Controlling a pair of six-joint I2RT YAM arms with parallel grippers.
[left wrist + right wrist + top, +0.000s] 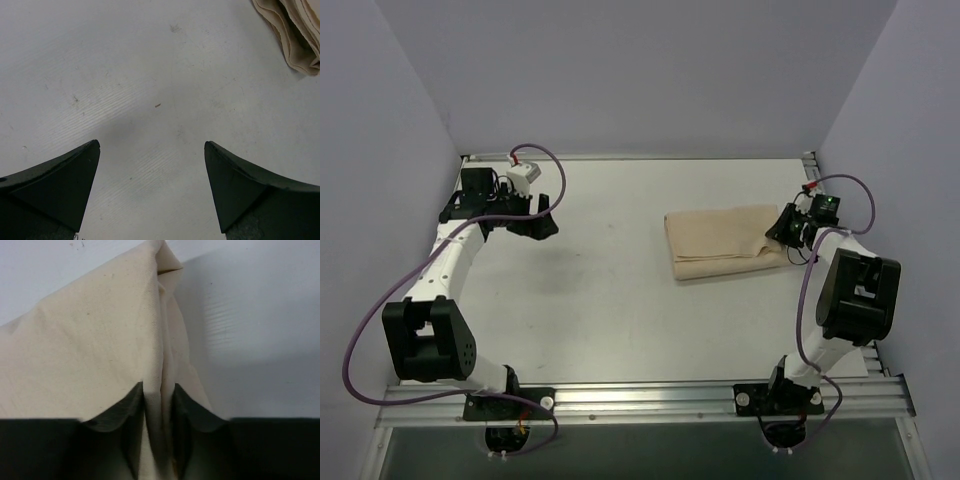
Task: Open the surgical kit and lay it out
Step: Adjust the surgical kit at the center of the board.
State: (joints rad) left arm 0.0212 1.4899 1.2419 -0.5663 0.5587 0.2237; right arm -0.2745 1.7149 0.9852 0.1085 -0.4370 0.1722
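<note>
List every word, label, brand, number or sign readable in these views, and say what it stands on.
None: no text can be read in any view.
The beige cloth wrap is plain.
The white block and the green-lit unit show no mark large enough to read.

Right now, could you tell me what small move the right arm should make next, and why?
Probably lift the pinched fold slightly and draw it rightward. The right gripper is closed on a fold at the right edge of the wrap, which lies folded; the left gripper hangs open, far off.
</note>
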